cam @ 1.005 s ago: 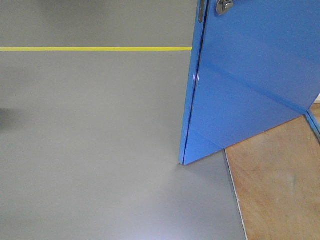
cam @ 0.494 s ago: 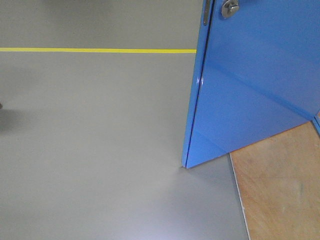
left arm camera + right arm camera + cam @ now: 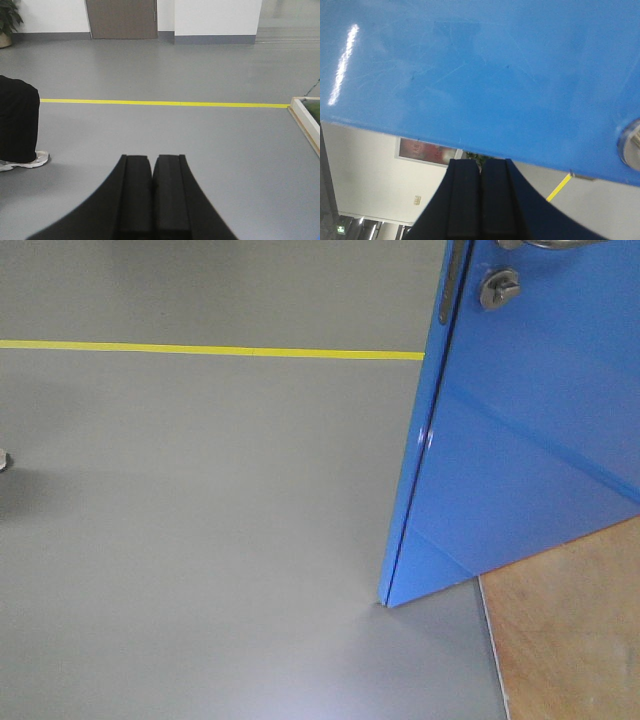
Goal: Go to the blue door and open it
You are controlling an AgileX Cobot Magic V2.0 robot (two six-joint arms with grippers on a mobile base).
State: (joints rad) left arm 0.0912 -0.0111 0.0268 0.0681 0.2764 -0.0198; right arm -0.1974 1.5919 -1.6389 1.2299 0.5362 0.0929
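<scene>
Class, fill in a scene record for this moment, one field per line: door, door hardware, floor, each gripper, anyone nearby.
door: blue door, glossy, narrow edge turned toward the front camera, bottom corner over the grey floor
hardware: thumb-turn lock below the lever handle, which the frame top cuts off
floor: yellow line across the grey; wooden floor under the door's right side
left gripper: shut, empty, pointing over open floor
right gripper: shut, empty, facing the door panel; contact cannot be told
nearby: person's leg, left wrist view
</scene>
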